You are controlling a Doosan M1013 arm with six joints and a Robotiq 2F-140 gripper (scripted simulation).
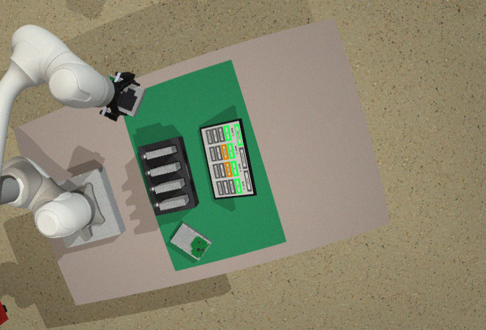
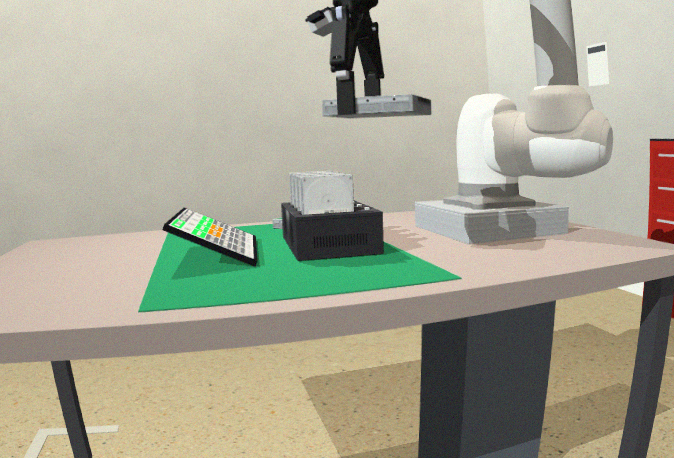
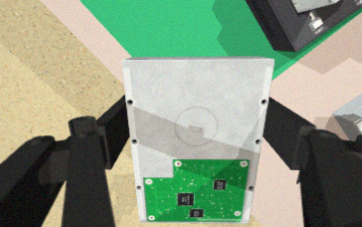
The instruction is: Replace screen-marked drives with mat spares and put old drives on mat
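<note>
Pale wall behind, speckled floor below. Held flat between the jaws, clamped by its long edges — one spare drive, high above the bench. On the green mat — black dock with four upright drives, tilted screen, other spare lying near the dock.

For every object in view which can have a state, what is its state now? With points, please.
End effector [image 1: 126, 97] [image 2: 358, 99] [image 3: 194, 109]: closed on a drive, raised.
Held drive [image 1: 137, 104] [image 2: 386, 105] [image 3: 196, 110]: lying flat or nearly so, in the air.
Dock [image 1: 192, 190] [image 2: 338, 232] [image 3: 278, 30]: upright on the mat, four drives inside.
Loose drive [image 1: 185, 236]: flat on the mat.
Screen [image 1: 228, 159] [image 2: 213, 234]: lit, tilted, two orange marks.
</note>
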